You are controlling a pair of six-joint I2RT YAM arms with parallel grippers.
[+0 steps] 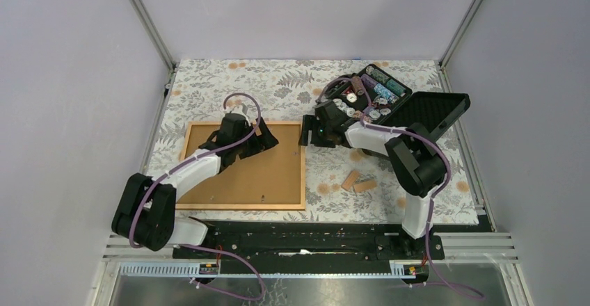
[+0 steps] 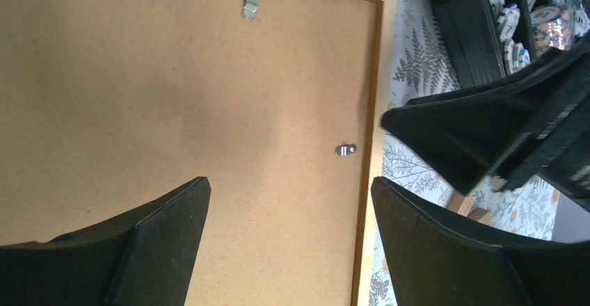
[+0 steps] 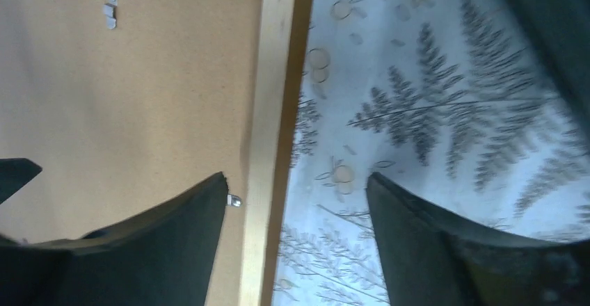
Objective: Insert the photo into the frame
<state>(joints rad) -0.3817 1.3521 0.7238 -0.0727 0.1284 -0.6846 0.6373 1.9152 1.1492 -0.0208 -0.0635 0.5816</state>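
The frame [image 1: 303, 174] lies face down on the left half of the table, thin tan border around a plain brown backing board [image 1: 250, 174]. The photo is hidden. My left gripper [image 1: 268, 138] hovers open over the board's far right part; in the left wrist view [image 2: 290, 181] nothing sits between its fingers, and a metal tab [image 2: 345, 150] lies just beyond them. My right gripper [image 1: 306, 135] stands open astride the frame's right border [image 3: 275, 76] near the far corner. One finger [image 3: 174, 236] is over the board beside a small tab [image 3: 235, 200], the other over the cloth.
An open black case [image 1: 376, 94] of poker chips stands at the back right, its lid [image 1: 435, 111] folded out towards the right. Two small wooden blocks [image 1: 358, 181] lie on the floral cloth right of the frame. Another tab [image 2: 250, 1] sits further along the board.
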